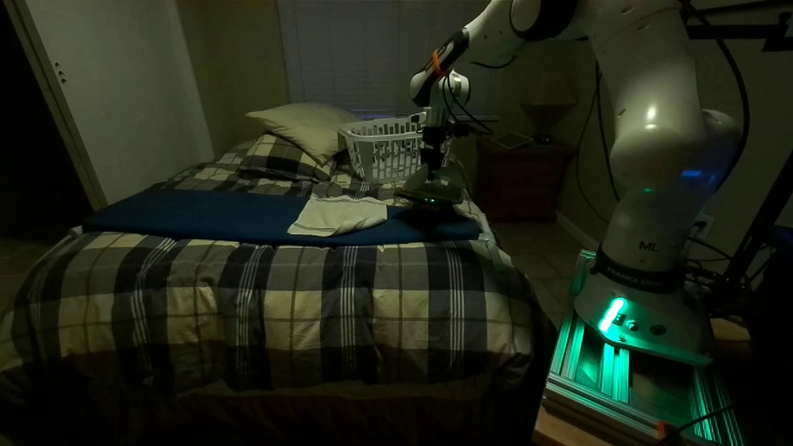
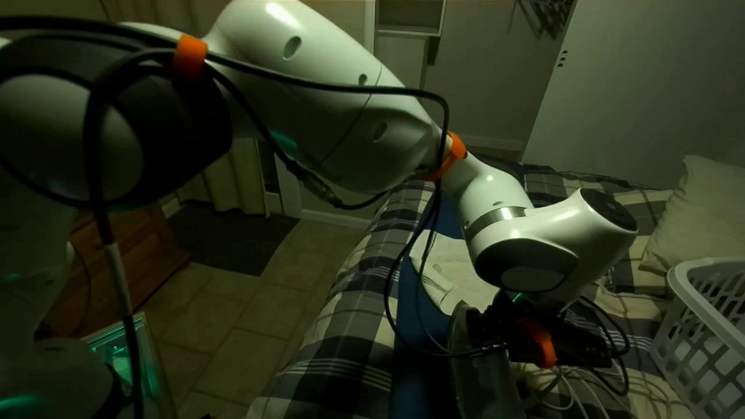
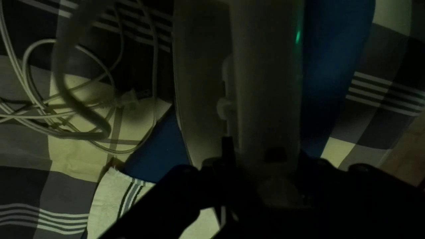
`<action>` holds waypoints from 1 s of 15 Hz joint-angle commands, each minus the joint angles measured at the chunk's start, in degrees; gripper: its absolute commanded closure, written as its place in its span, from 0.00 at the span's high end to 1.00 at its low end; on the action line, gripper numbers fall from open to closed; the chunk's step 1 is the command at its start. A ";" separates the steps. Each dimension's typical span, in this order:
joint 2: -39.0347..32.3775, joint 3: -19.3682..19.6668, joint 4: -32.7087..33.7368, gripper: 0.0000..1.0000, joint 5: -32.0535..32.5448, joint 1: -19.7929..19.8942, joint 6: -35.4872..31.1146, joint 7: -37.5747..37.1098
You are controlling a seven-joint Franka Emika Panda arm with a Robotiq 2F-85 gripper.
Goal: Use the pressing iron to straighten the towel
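Note:
The pressing iron (image 1: 429, 192) is dark in the dim light, with a green light on it. It is at the right end of the blue cloth, with a shadow under it, and seems slightly raised. It also shows in an exterior view (image 2: 483, 378) and fills the middle of the wrist view (image 3: 265, 73). My gripper (image 1: 433, 162) is shut on the iron's handle, with dark fingers (image 3: 265, 159) on both sides of it. The cream-white towel (image 1: 337, 215) lies rumpled on the blue cloth, left of the iron and apart from it. Its striped end shows in the wrist view (image 3: 109, 199).
The blue cloth (image 1: 186, 214) lies across the plaid bedspread (image 1: 279, 297). A white lattice basket (image 1: 384, 152) stands behind the iron, also in an exterior view (image 2: 710, 326). A white cord (image 3: 53, 132) lies coiled beside the iron. Pillows (image 1: 303, 124) are at the bed's head.

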State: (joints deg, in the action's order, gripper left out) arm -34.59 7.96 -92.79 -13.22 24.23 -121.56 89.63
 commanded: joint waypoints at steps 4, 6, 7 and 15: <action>-4.77 -2.36 9.13 0.14 0.13 1.31 2.77 -2.70; -5.43 -3.12 10.57 0.14 -0.45 1.45 3.04 -3.50; -5.49 -3.70 11.05 0.14 -1.01 1.60 3.04 -3.68; -6.92 -5.50 14.37 0.14 -0.85 0.69 7.60 -9.65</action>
State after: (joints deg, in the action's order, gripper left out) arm -40.46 3.24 -82.77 -13.59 24.56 -117.72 82.38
